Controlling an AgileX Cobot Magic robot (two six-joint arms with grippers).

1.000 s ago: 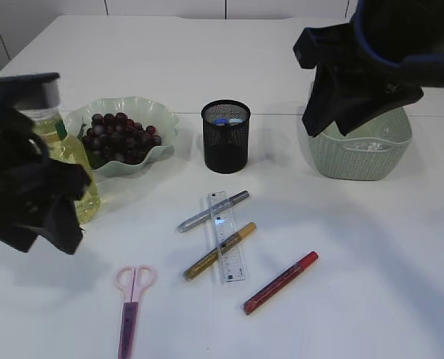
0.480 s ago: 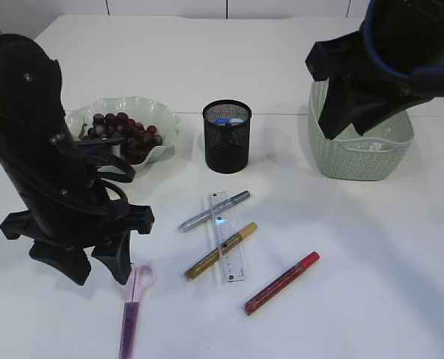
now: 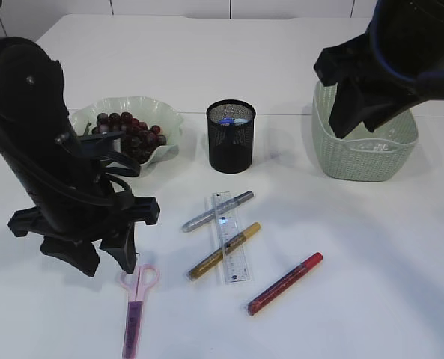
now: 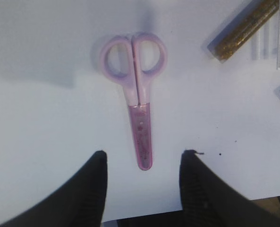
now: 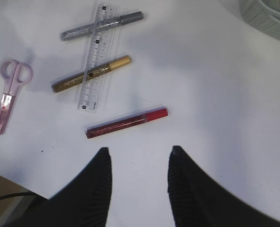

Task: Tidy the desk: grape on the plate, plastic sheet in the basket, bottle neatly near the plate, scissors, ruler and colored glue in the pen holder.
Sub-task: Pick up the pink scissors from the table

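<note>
Pink scissors (image 3: 135,310) lie closed on the white table (image 3: 371,254) at the near left, handles pointing far, blades in a pink sheath. The left gripper (image 4: 142,163) hangs directly over them with its jaws spread, one finger on each side of the blade tip, gripping nothing. Right of the scissors, a red glitter glue pen (image 3: 284,283) lies slantwise by itself. Just beyond it, a clear ruler (image 3: 229,236) rests across a gold glue pen (image 3: 223,250) and a silver glue pen (image 3: 216,212). Farther back at centre stands a black mesh pen holder (image 3: 230,136) with something blue inside. To its left, a pale green wavy plate (image 3: 162,120) carries a bunch of dark grapes (image 3: 130,133). At the far right sits a green woven basket (image 3: 365,155), partly hidden by the right arm. The right gripper (image 5: 137,163) hovers over bare table near the red pen, jaws apart and empty.
</note>
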